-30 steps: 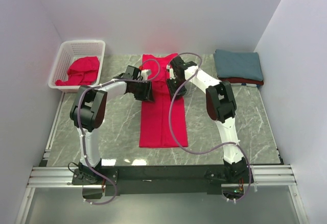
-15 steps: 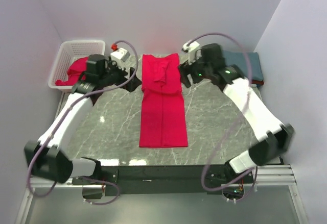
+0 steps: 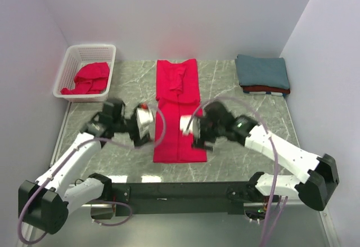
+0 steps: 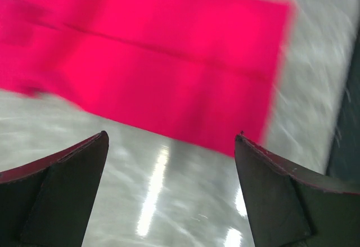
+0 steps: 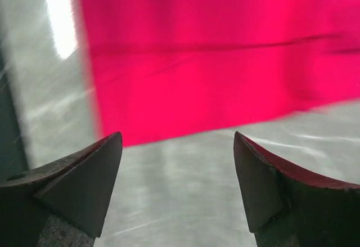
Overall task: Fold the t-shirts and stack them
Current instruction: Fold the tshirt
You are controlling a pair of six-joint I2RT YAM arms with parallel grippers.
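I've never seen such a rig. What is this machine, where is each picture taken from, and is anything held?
Two robot arms stand at a grey marbled table. One looks down from above; the other two come from wrist cameras. A bright red t-shirt folded into a long strip lies centrally, a teal t-shirt tops a dark red one far right, and a white plastic lattice basket holds a crumpled red t-shirt. The left gripper and right gripper are open, holding nothing.
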